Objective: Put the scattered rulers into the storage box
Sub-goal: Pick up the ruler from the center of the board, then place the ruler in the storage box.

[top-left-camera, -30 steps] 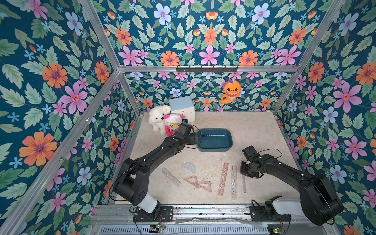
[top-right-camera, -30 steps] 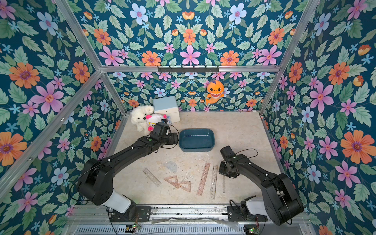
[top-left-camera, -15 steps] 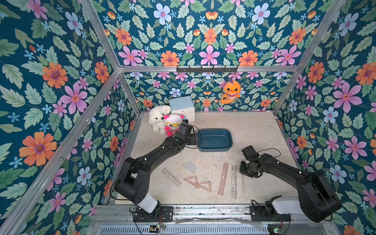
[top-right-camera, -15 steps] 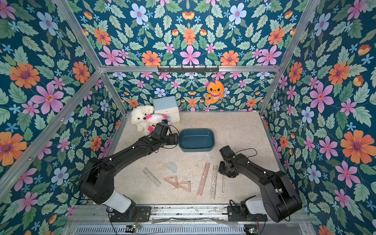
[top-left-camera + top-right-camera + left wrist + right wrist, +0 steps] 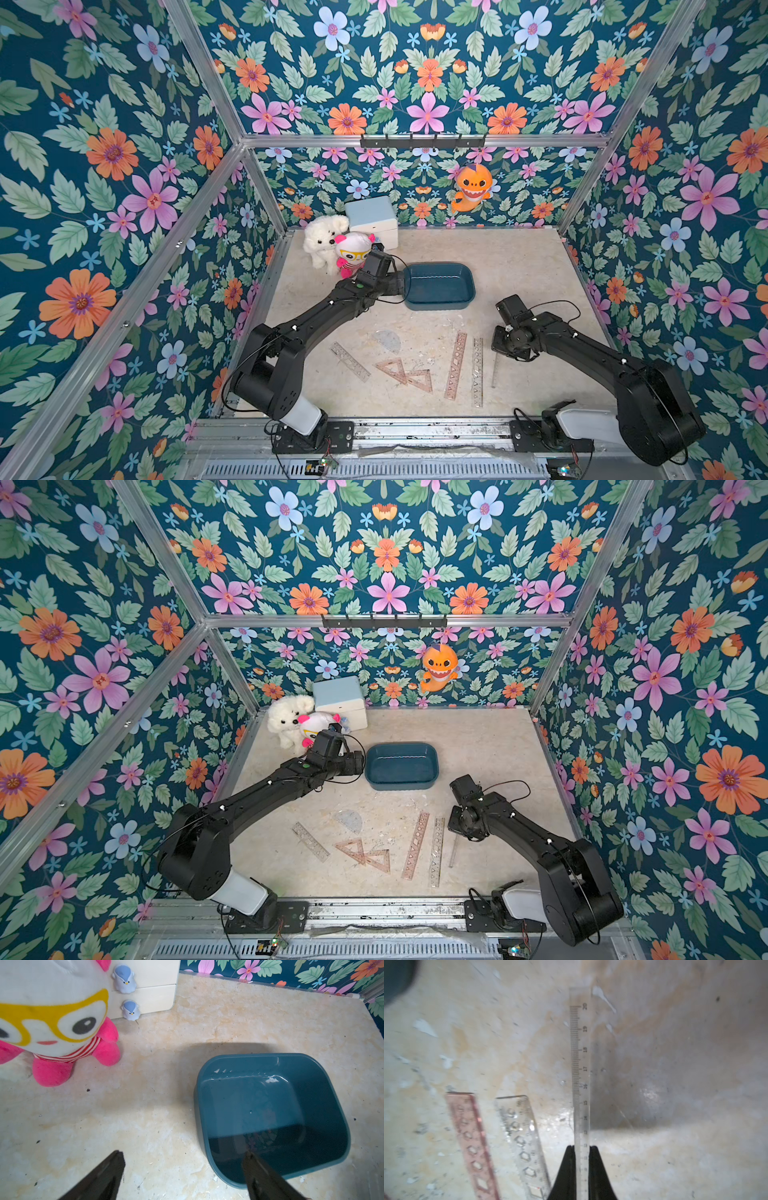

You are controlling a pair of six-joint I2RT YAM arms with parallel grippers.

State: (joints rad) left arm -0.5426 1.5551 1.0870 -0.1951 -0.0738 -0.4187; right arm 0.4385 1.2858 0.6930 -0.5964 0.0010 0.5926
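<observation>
right fingers (image 5: 570, 1156) pinching the middle of a thin clear plastic ruler (image 5: 579, 1064), beside two long rulers (image 5: 478, 370) on the pale bench (image 5: 519, 270), left fingers (image 5: 398, 286) spread wide over the edge of the dark teal plastic tub (image 5: 440, 306)

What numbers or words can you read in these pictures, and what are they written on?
"20", "19", "18", "17", "16", "15": on the thin clear ruler pinched in the right gripper; lower numbers blur.
Pink ruler, clear stencil ruler: print too blurred to read.
Triangles, protractor, short ruler: print too small to read.
Storage box: no writing shows.
</observation>
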